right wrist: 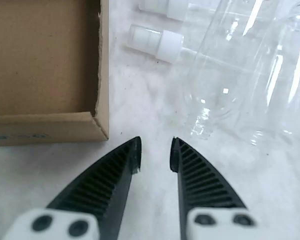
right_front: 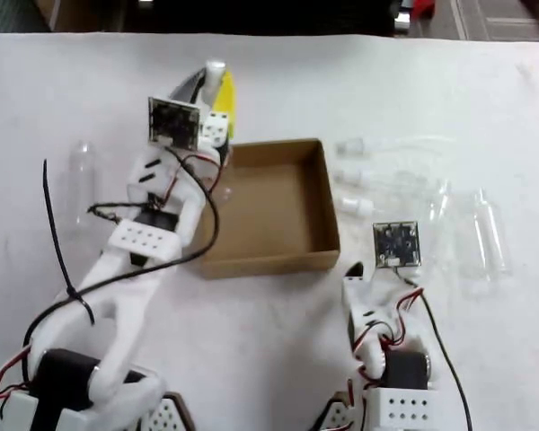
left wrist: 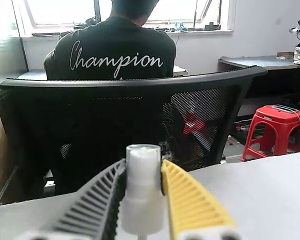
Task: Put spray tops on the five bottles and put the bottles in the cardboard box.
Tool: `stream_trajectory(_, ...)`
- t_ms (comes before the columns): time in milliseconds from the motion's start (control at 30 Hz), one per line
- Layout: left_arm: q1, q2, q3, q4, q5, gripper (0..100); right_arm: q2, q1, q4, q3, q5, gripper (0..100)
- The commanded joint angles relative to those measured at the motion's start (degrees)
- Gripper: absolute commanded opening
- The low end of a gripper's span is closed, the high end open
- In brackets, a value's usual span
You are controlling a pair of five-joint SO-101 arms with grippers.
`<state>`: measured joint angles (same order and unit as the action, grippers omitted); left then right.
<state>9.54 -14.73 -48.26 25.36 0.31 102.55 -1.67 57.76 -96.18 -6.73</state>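
left end effector (left wrist: 143,164): pinching a spray top (left wrist: 142,202)
right end effector (right wrist: 155,149): slightly spread, by cardboard box (right wrist: 50,127)
bottles (right wrist: 230,75): lying capless, I think

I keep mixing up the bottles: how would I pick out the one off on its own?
Find the open cardboard box mid-table. On its left side stands the left arm, holding a spray top; the clear bottle lies just beyond that arm. It is alone there, whereas the other bottles cluster on the box's right side.
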Motion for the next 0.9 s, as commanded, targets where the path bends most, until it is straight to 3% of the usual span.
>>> stream_trajectory(0,-1.01,-3.3,0.53,2.11,1.58,2,0.57,-0.4,-0.75,-0.62,-0.62,9.1)
stream_trajectory(533,-1.63,-3.65,-1.67,1.67,1.23,4,0.57,-0.4,-0.75,-0.62,-0.62,9.1)
stream_trajectory(700,-1.27,-10.95,-6.15,-1.58,1.23,13,0.57,-0.4,-0.75,-0.62,-0.62,9.1)
stream_trajectory(867,-1.1,-17.98,-10.29,-1.85,1.23,13,0.57,-0.4,-0.84,-0.62,-0.62,9.1)
